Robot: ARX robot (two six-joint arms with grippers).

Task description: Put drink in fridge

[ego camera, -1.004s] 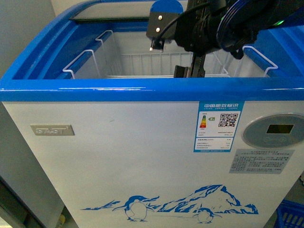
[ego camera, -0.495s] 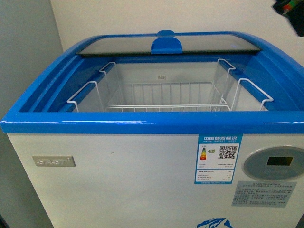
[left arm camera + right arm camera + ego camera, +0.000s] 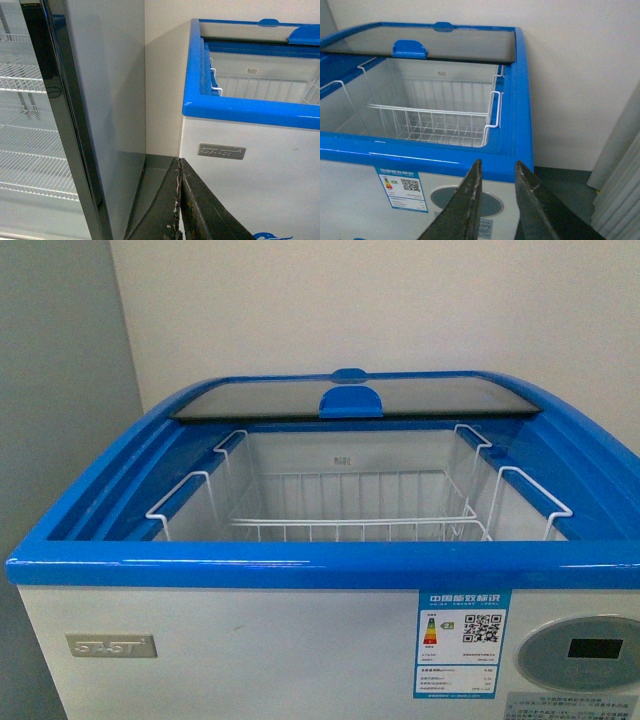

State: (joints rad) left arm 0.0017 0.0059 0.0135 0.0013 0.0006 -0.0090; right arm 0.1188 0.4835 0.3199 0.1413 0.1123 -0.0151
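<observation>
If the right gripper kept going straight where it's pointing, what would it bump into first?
Probably the fridge. The right gripper, slightly open and empty, points at its front right corner, near the blue rim and the round panel below. Depth is hard to judge, so it might just slip past the right edge.

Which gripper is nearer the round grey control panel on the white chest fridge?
Right. The right gripper hangs just before the round grey control panel; the left gripper is off the fridge's far corner.

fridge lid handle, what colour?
Blue, matching the top rim. The handle on the fridge's slid-back glass lid shows best in the front view.
</observation>
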